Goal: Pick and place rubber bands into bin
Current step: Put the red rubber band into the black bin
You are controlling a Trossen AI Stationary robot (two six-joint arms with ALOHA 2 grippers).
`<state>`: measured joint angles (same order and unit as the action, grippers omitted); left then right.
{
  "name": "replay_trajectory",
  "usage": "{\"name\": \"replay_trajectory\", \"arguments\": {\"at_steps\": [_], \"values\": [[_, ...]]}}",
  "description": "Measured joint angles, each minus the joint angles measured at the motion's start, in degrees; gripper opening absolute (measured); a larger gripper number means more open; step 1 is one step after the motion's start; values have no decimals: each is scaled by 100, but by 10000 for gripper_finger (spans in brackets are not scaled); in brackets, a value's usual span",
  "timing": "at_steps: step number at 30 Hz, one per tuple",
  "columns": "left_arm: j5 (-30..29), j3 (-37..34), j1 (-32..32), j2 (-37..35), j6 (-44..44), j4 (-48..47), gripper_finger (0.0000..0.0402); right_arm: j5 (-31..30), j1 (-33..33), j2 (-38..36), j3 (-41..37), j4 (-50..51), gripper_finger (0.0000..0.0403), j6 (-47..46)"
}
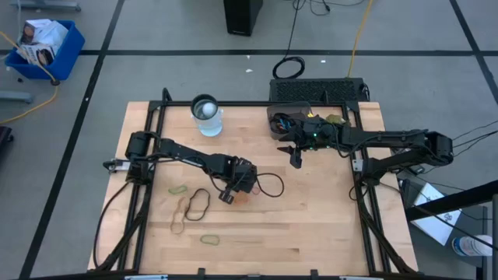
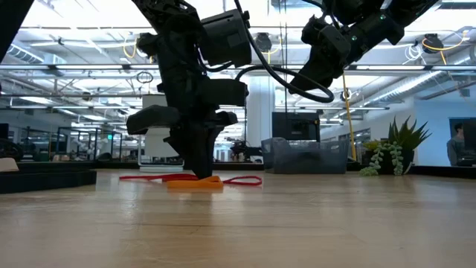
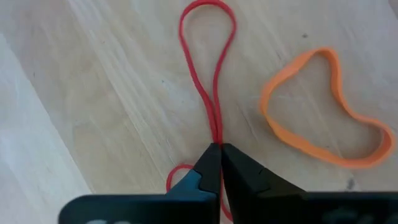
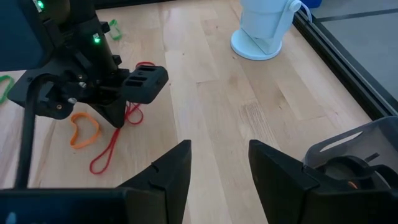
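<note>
My left gripper [image 3: 216,152] stands at the table's middle, its tips down on the wood [image 2: 201,173], shut on a thin red rubber band [image 3: 208,62]. An orange band [image 3: 323,112] lies flat just beside it. More bands, green [image 1: 177,188], black [image 1: 198,204], tan [image 1: 179,222] and green [image 1: 208,239], lie on the table nearer its left front. The smoky-grey bin [image 1: 286,120] stands at the far edge and holds some bands. My right gripper [image 4: 221,162] hovers open and empty beside the bin [image 4: 354,158], above the table. My left gripper pinches the red band at its middle [image 3: 215,138] between its two fingertips, both strands pressed together. The fingers come from above, pointing down. The band lies flat on the table, one loop [image 3: 208,37] stretching ahead of the tips and a smaller one [image 3: 177,174] behind.
A pale blue-white round container [image 1: 207,115] stands at the far edge, left of the bin. A black frame [image 1: 148,155] runs along the table's left, right and far sides. A thick black cable [image 1: 268,185] loops off the left arm's wrist.
</note>
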<state>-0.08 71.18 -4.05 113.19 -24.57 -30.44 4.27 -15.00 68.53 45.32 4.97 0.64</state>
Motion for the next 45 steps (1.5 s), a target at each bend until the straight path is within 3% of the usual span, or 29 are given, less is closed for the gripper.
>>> {"name": "replay_trajectory", "arguments": {"at_steps": [5,16,26,45], "values": [[-154,30,-7,7,490,22,8,2,0,0,0,1,155,0],[-269,44,-5,15,587,127,45,13,0,0,2,1,155,0],[-273,46,-10,15,1755,177,41,24,0,0,2,2,155,0],[-235,44,-10,25,1986,477,42,24,1,0,2,2,155,0]]}}
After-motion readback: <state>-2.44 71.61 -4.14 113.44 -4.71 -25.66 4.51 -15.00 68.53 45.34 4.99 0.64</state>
